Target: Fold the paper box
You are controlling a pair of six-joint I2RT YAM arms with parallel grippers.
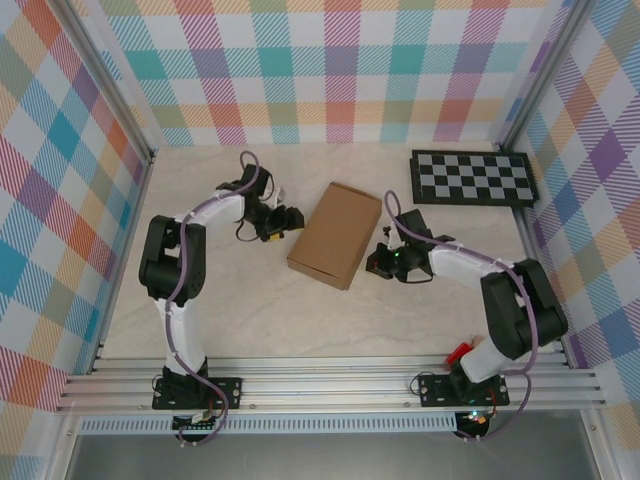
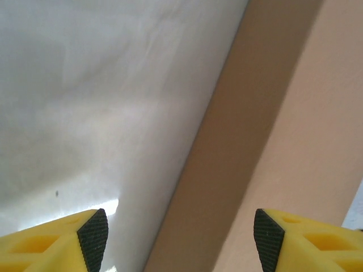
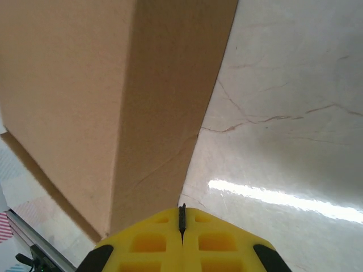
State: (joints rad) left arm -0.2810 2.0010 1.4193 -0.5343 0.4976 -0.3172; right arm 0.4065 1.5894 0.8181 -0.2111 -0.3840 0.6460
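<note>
Brown paper box point(image 1: 335, 235) lies closed and flat on the pale worktop point(image 1: 250, 320) at mid-frame in the top view. Its long axis runs from upper right down to lower left, one short end toward the plaid back wall, the other toward the arm bases. Left jaws sit just beside the box's left long side, spread wide with nothing between the black pads point(image 2: 93, 238); right jaws sit near its right long side, pressed fully together and empty. Checkerboard panel point(image 1: 472, 178) lies well apart at upper right.
</note>
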